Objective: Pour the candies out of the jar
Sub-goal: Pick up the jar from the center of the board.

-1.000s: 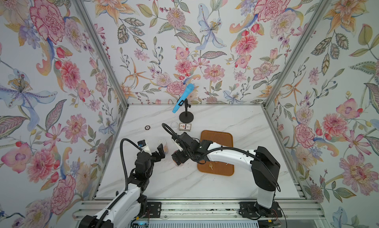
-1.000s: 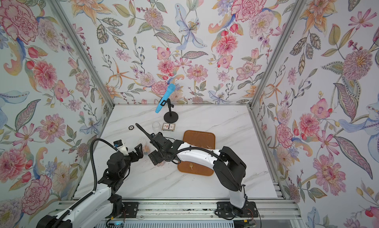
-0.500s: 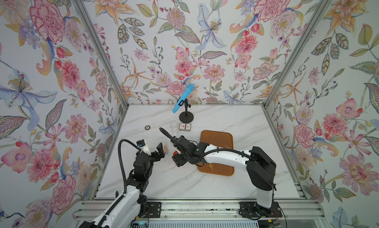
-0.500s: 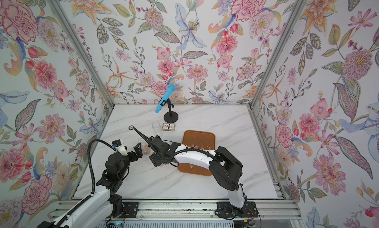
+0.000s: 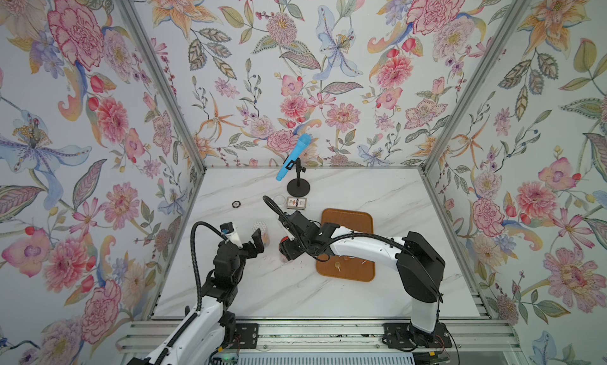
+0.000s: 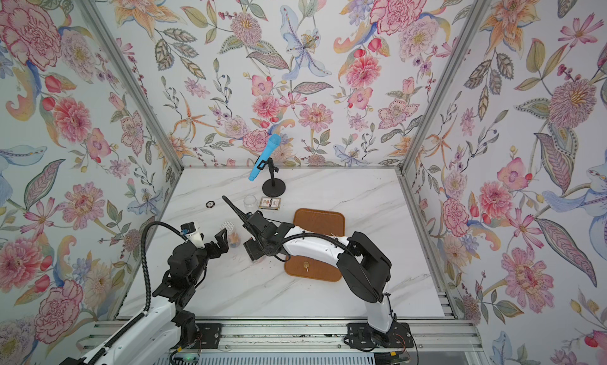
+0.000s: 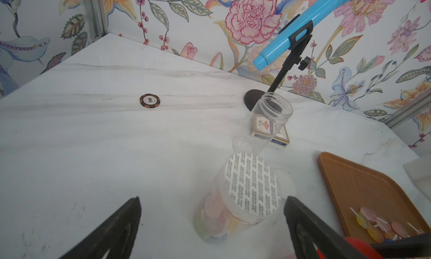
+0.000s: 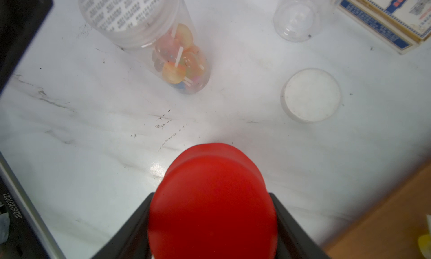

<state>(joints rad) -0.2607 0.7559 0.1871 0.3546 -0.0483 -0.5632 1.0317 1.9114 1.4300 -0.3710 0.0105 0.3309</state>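
Red cap (image 8: 212, 176) is clamped between the jaws of the right gripper (image 8: 211, 197). Nearby on the marble table (image 8: 93, 129) the jar (image 8: 140, 20) stands upright, a printed white disc covering its mouth, the candies (image 8: 177, 59) heaped in its bottom. The left gripper (image 7: 212, 199) is spread wide, the jar beyond its fingertips, not touched. More candies lie on the brown tray (image 7: 363, 188)

"100" on the poker chip (image 7: 149, 100)
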